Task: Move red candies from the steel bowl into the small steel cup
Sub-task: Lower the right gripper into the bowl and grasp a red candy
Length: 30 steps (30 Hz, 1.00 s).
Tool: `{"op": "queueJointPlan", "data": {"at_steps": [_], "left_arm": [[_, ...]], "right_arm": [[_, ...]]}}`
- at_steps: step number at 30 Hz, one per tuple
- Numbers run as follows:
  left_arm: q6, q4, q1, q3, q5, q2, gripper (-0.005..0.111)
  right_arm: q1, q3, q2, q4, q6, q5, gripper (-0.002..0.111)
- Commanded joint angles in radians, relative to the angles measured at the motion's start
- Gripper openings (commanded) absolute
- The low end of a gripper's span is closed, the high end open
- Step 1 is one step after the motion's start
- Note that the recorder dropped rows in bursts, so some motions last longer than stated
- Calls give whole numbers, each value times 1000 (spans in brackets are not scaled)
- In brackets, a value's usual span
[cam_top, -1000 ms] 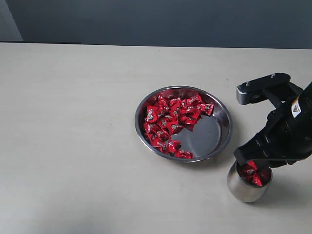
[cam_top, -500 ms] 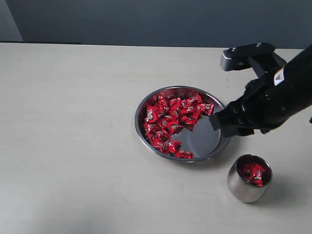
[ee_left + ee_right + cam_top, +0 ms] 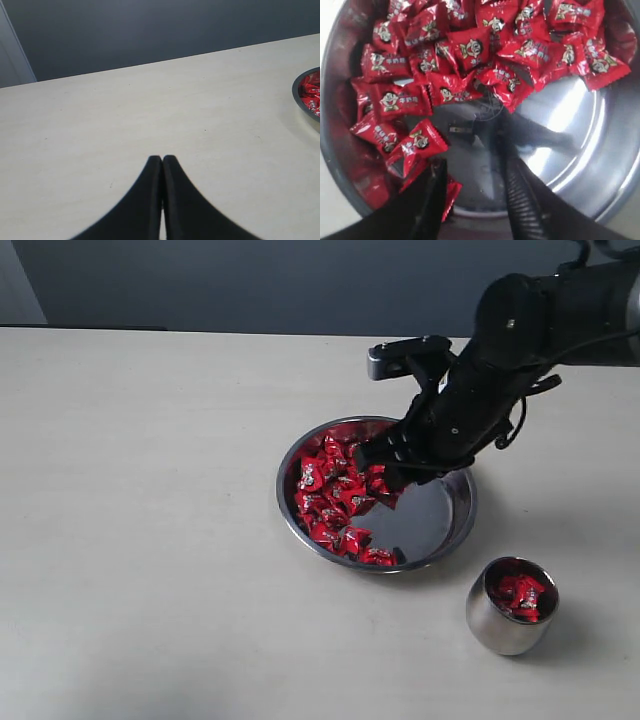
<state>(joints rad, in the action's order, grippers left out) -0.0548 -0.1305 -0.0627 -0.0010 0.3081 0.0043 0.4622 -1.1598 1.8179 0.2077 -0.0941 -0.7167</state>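
The steel bowl (image 3: 462, 508) sits mid-table with the red candies (image 3: 335, 490) heaped in its left half and its right half bare. My right gripper (image 3: 388, 472) hovers open just over the edge of the pile. In the right wrist view the right gripper (image 3: 472, 162) has only bare bowl bottom (image 3: 555, 120) between its fingers, with the candies (image 3: 470, 55) beyond and beside one finger. The small steel cup (image 3: 500, 628) stands to the bowl's front right, holding a few red candies (image 3: 518, 595). My left gripper (image 3: 162, 159) is shut and empty over bare table, well away from the bowl's rim (image 3: 300, 100).
The pale tabletop (image 3: 150, 540) stretches wide to the left of the bowl. A dark wall (image 3: 250, 280) runs along the table's far edge. The right arm (image 3: 540, 330) reaches in from the upper right above the bowl's far side.
My right gripper has left its place over the cup and swung up and to the left, ending over the bowl. Its jaws opened wider early on. The cup keeps its candies.
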Motion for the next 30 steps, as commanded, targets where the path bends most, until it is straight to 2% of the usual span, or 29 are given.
{"op": "queueJointPlan", "data": {"at_steps": [1, 6, 17, 30], "left_arm": [[-6, -2, -8, 1, -7, -4, 0], [-6, -2, -8, 1, -7, -4, 0], [-6, -2, -8, 1, -7, -4, 0], [-6, -2, -8, 1, -7, -4, 0]], "right_arm": [[0, -78, 77, 30, -43, -97, 39], [5, -88, 113, 183, -211, -154, 39], [67, -92, 176, 180, -220, -141, 39], [69, -92, 228, 180, -220, -99, 39]]}}
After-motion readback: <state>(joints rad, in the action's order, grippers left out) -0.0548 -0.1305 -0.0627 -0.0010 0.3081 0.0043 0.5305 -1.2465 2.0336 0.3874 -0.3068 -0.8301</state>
